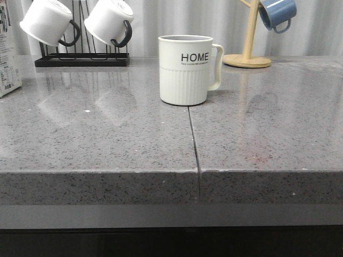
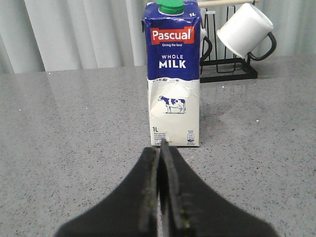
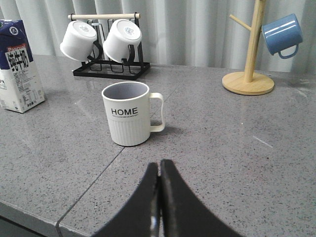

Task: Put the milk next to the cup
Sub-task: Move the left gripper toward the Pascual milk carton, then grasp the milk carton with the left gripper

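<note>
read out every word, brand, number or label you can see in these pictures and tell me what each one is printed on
"Pascual", with "Giving the best" beneath: red panel on the milk.
"WHOLE MILK": the carton's blue band.
"1L": top corner and lower left of the carton front.
"HOME": the cup.
Too small to read: the line under "HOME", the print beside the carton's lower "1L", and its side panel.
No text on the hanging mugs or either gripper.

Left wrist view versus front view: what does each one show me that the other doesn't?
Only the left wrist view shows the milk carton's front, with green cap, "WHOLE MILK" and cow, plus the shut left gripper. Only the front view shows the HOME cup, the blue mug on its wooden stand and the counter seam. Both show the grey counter, the black rack with white mugs, and the carton, though the front view catches only its side at the left edge.
</note>
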You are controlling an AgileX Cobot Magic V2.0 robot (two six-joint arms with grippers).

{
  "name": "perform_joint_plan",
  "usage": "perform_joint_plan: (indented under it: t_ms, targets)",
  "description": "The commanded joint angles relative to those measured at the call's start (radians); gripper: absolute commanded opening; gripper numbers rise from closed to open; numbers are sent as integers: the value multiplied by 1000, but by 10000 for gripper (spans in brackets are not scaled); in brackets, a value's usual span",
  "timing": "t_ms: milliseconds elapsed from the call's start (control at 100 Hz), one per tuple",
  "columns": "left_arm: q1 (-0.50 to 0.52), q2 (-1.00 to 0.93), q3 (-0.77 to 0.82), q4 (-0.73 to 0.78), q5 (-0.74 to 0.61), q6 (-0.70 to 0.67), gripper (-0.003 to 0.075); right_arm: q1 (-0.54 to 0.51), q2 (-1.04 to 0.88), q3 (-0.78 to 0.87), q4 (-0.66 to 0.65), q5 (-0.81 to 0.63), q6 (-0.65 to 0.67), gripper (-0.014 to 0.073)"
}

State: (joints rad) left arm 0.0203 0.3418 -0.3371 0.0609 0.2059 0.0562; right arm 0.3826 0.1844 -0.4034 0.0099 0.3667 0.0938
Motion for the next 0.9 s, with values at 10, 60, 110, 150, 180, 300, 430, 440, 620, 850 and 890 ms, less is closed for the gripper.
perform_joint_plan:
  t_ms: [10, 60, 110, 150, 180, 300, 430, 440, 620, 850, 890]
  targets:
    - [-1, 109, -88, -1, -68, -4, -20, 1, 9, -25, 3, -73, -7, -16]
    - [-1, 157, -107, -1, -74, -4, -20, 1, 9, -25, 3, -73, -7, -16]
    - [-1, 201, -125, -1, -75, -4, -18, 1, 9, -25, 3, -73, -7, -16]
    - [-1, 236, -138, -1, -75, -4, -4, 1, 9, -25, 3, -73, -7, -16]
    - [-1, 259, -144, -1, -77, -4, 20, 1, 9, -25, 3, -73, -7, -16]
    - [-1, 344, -161, -13, -135, -4, 242, 1, 9, -25, 3, -73, -7, -16]
    - [-1, 423, -161, -61, -275, -4, 628, 1, 9, -25, 3, -73, -7, -16]
    - [-1, 432, -161, -67, -291, -4, 659, 1, 9, -25, 3, -73, -7, -16]
    - [-3, 554, -191, -100, -423, -4, 653, 1, 9, -25, 3, -73, -7, -16]
    - [-44, 704, -276, -100, -497, -4, 654, 1, 9, -25, 3, -73, -7, -16]
    - [-52, 729, -289, -100, -504, -4, 654, 1, 9, -25, 3, -73, -7, -16]
